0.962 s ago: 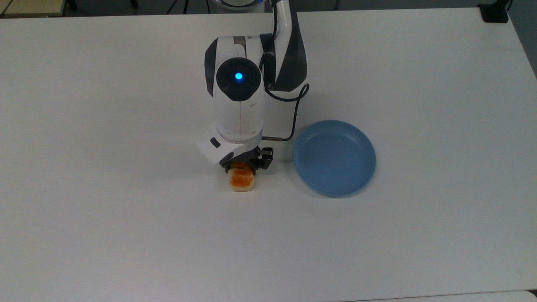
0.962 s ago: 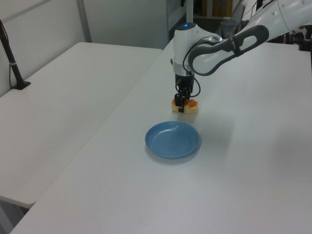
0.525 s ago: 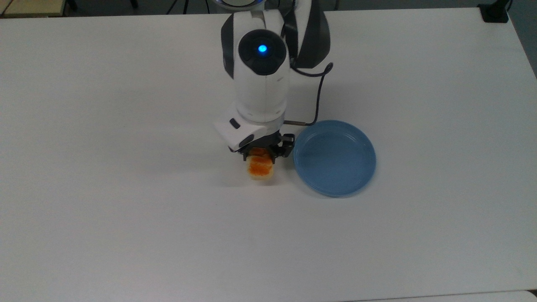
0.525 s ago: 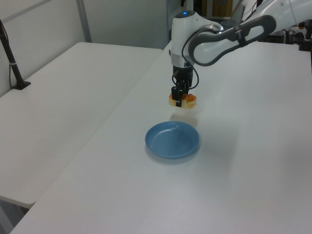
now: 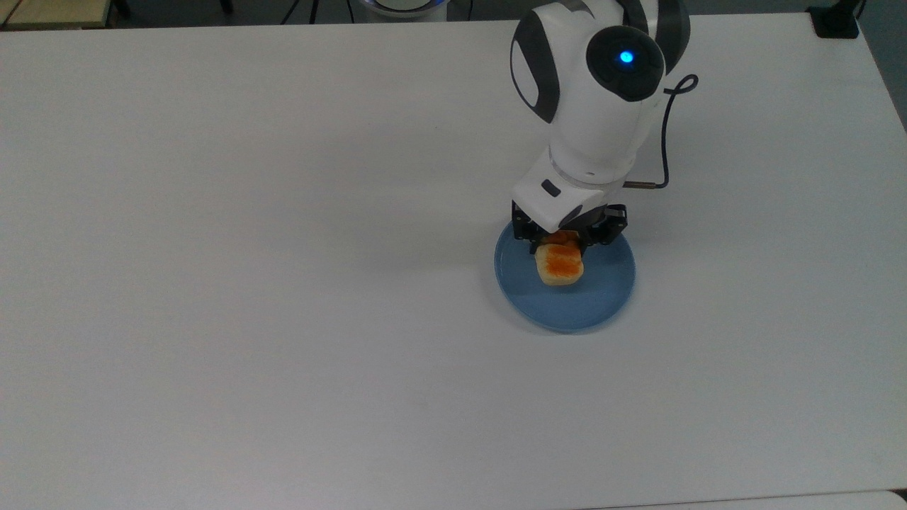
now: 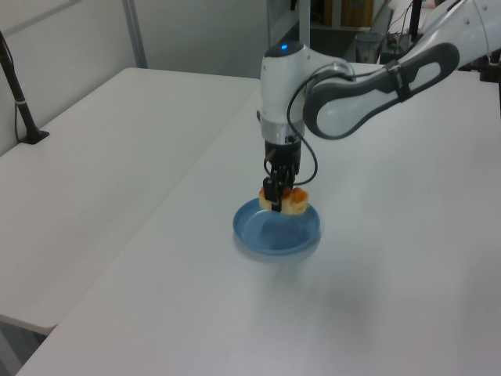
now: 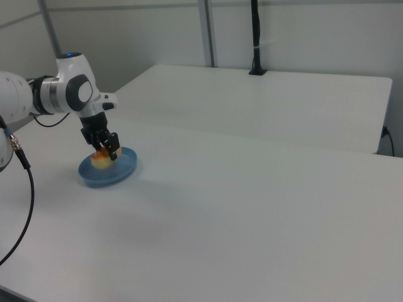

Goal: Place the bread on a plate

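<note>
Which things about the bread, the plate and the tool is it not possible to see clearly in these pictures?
- Far end of the bread: in the top view the tool covers it.
- Whether the bread touches the plate or hangs just above it: no view settles this.
- Plate's far rim: in the top view the tool hides it.
- Fingertip contact on the bread: too small in the left view and the right view.

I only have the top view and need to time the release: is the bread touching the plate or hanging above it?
Observer: In the left view the bread seems to hang just above the plate, its underside clear of the blue floor.
Operator: Is the grip sound?
Observer: The left view shows the pincer shut on the bread, with black fingers running down its sides.
</note>
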